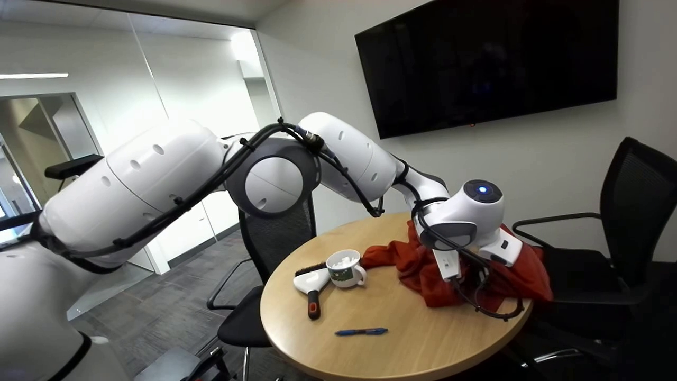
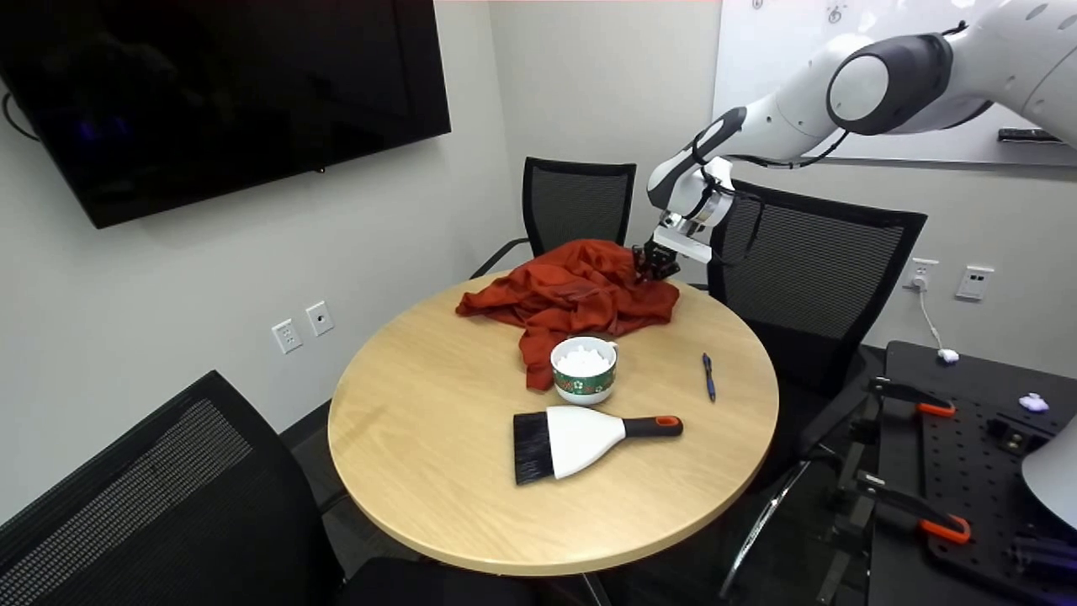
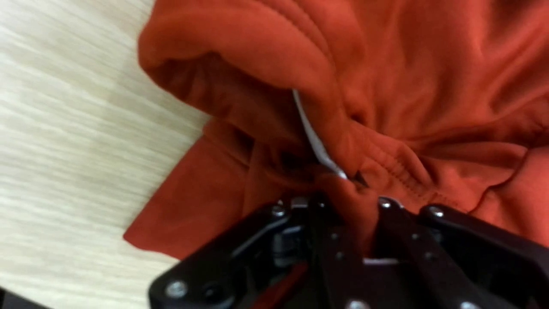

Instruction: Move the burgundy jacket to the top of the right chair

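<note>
- In the wrist view, the black metal gripper (image 3: 353,207) is nearly closed on a fold of the soft red cloth jacket (image 3: 399,86); such a small pinch could slip
- In an exterior view, the jacket lies on the round pale wooden table (image 2: 421,446) below and beside the gripper; the end near the round green-and-white mug (image 2: 583,380) could tip it if tugged
- In an exterior view, the black mesh chair (image 1: 642,211) stands past the gripper, maybe the goal; loose folds could catch on it

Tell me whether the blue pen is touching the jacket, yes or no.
No: in an exterior view, bare tabletop shows between the blue pen and the jacket.
</note>
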`<action>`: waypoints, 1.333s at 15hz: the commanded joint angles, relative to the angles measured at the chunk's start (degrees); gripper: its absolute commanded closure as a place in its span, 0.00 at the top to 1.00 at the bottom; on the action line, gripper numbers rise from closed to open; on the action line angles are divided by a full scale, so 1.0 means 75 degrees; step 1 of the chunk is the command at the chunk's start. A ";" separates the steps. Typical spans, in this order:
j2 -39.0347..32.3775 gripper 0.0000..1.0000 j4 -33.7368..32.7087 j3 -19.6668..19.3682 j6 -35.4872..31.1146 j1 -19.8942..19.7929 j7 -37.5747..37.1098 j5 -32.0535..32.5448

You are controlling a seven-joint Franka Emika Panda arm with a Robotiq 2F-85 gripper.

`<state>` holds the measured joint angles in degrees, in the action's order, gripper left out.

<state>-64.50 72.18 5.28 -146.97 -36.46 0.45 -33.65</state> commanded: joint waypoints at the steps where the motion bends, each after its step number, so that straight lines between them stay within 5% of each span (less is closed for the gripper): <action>1: 0.0827 0.04 0.0761 0.0092 0.0345 -0.0214 0.0118 -0.0092; 11: 0.3853 0.04 0.1992 -0.0802 0.2905 -0.0719 -0.0030 0.0866; 18: 0.5356 0.04 0.2684 -0.2145 0.3180 -0.0170 -0.0245 0.1936; 19: 0.4759 0.14 0.1998 -0.1941 0.3165 -0.0339 0.0056 0.1440; 20: 0.4901 0.14 0.2150 -0.2089 0.3164 -0.0266 0.0037 0.1605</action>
<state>-27.39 88.87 -9.18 -123.67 -39.41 0.43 -20.91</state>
